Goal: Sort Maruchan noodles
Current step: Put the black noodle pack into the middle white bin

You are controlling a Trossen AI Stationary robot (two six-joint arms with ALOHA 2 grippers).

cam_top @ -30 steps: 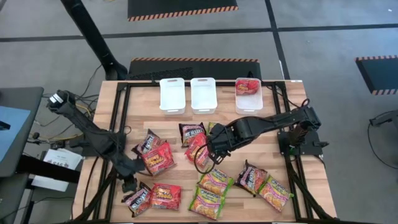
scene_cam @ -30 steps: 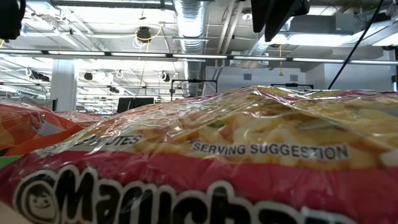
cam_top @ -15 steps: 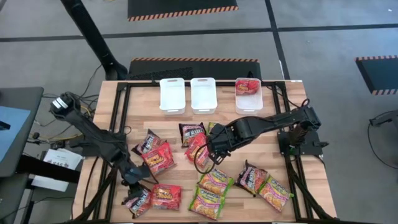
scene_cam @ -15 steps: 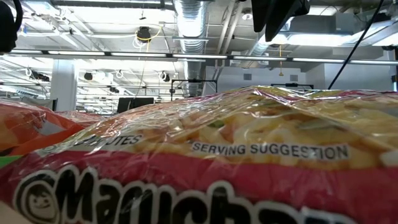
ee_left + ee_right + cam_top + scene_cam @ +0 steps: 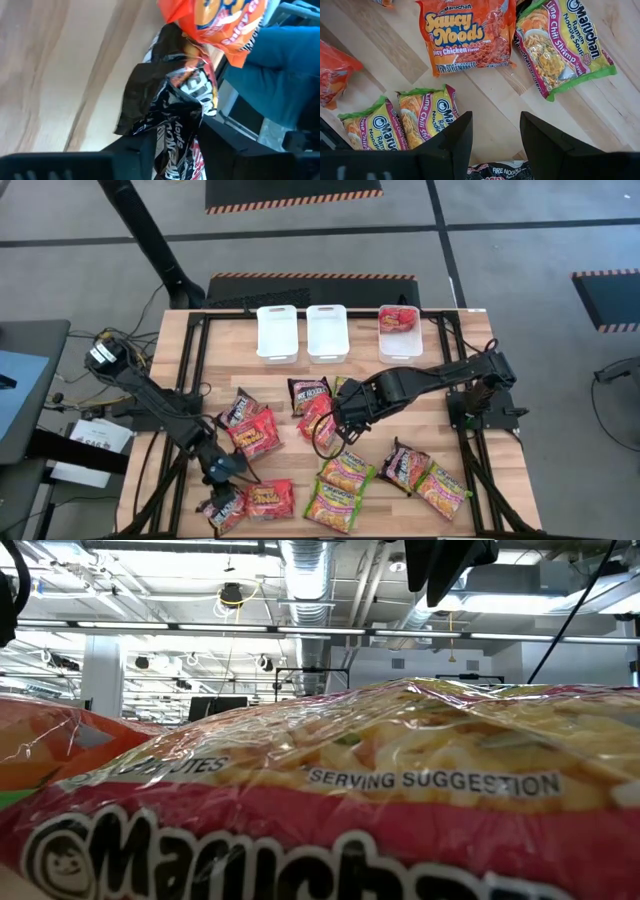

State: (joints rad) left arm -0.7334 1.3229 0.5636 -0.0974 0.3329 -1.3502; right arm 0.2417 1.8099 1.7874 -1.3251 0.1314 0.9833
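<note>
Little of the sorting had been done, by the look of it: of the three white trays at the far edge, only the right tray (image 5: 400, 332) was seen to hold red packets, while the left tray (image 5: 277, 333) and the middle tray (image 5: 327, 332) held nothing. About a dozen packets (image 5: 345, 470) were left spread over the near half of the table (image 5: 440, 410), red, green and black mixed together, so most of the work was judged to remain. The left gripper (image 5: 222, 468) was placed low at the near left, and in its wrist view a black packet (image 5: 172, 117) was found crumpled between its fingers (image 5: 150, 152), touching them on both sides; a pinch was judged to be in hand, though whether it had been made firm could not be told. An orange-red packet (image 5: 220, 22) was seen just beyond the black one, overlapping it. The right gripper (image 5: 335, 430) was held over the middle of the table with its fingers (image 5: 452, 145) spread and nothing between them; bare wood showed in the gap. A red packet (image 5: 467, 32) and a green packet (image 5: 560, 42) lay side by side just ahead of it, with another green packet (image 5: 427, 117) beside one finger. The lower half of the low view was mostly filled by one packet (image 5: 330, 810).
</note>
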